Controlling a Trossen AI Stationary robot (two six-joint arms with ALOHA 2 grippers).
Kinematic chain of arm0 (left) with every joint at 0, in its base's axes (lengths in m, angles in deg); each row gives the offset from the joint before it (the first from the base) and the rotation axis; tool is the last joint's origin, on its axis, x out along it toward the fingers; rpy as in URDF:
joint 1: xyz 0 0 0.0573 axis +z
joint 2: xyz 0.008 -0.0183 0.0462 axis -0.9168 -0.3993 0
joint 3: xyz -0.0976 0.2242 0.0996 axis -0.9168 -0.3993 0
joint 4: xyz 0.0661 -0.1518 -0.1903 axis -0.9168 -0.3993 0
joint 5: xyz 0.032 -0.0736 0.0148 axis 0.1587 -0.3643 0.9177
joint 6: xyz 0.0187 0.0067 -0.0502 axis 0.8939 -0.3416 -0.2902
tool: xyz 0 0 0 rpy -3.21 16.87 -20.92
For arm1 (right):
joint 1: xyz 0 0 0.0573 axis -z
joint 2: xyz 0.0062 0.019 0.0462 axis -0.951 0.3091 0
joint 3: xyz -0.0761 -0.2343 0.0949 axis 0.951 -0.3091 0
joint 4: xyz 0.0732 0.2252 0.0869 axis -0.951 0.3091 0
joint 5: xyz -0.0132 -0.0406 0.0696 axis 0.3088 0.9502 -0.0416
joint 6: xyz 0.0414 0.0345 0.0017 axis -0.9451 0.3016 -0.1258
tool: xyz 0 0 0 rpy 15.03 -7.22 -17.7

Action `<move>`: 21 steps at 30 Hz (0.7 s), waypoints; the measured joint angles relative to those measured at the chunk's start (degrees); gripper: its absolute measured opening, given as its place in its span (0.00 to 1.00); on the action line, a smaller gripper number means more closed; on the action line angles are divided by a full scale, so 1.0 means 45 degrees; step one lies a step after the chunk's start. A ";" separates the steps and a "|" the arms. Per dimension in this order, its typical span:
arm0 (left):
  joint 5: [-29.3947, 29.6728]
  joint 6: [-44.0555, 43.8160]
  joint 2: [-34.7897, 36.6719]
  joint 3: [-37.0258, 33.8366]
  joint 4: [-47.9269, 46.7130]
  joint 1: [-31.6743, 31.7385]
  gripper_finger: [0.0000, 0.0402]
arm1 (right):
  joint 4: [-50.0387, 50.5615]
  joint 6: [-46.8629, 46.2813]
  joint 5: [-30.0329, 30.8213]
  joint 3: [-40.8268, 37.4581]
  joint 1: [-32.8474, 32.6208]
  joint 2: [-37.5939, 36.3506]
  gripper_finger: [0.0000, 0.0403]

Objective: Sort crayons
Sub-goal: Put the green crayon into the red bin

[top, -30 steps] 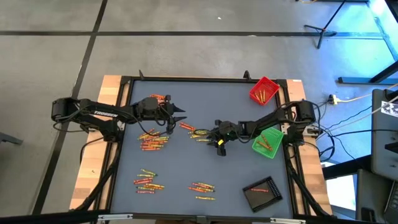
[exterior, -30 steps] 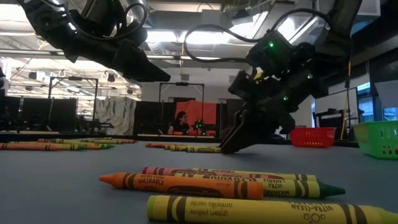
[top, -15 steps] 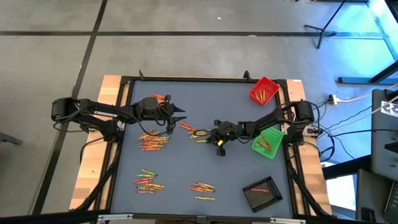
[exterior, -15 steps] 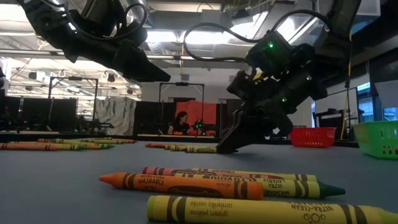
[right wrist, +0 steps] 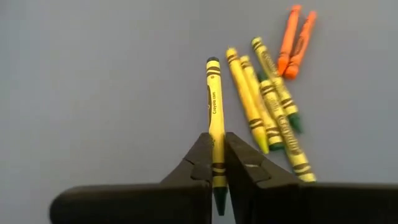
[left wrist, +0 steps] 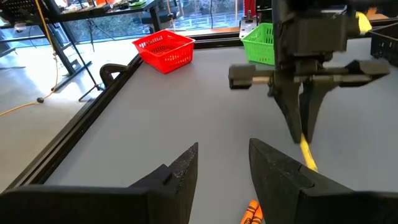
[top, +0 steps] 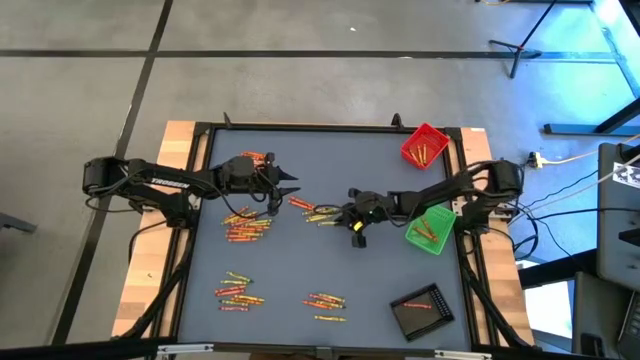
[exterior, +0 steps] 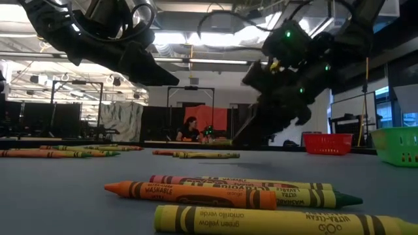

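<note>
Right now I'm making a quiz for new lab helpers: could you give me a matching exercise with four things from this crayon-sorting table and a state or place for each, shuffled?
Things:
1. right claw
2. left claw
3. red basket
4. black tray

States or places:
A. open, holding nothing
B. far right corner of the table
C. shut on a yellow crayon
D. near right corner of the table

Pairs: 1-C, 2-A, 3-B, 4-D

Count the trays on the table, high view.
3. Red tray at the table's far right corner; green tray at the right edge, beside the right arm; black tray at the near right. All three hold crayons; none looks hidden.
</note>
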 joint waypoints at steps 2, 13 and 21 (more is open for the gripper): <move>0.0003 0.0000 0.0000 0.0000 0.0002 -0.0003 0.32 | 0.0701 0.0000 0.0430 -0.0005 0.0000 -0.0539 0.05; 0.0078 0.0000 -0.0003 0.0000 0.0029 0.0001 0.32 | 0.4598 -0.0047 0.4087 0.0010 0.0327 -0.3939 0.05; 0.0092 0.0000 0.0000 0.0000 0.0041 0.0002 0.32 | 0.6468 -0.0174 0.4559 0.0010 0.2255 -0.5799 0.05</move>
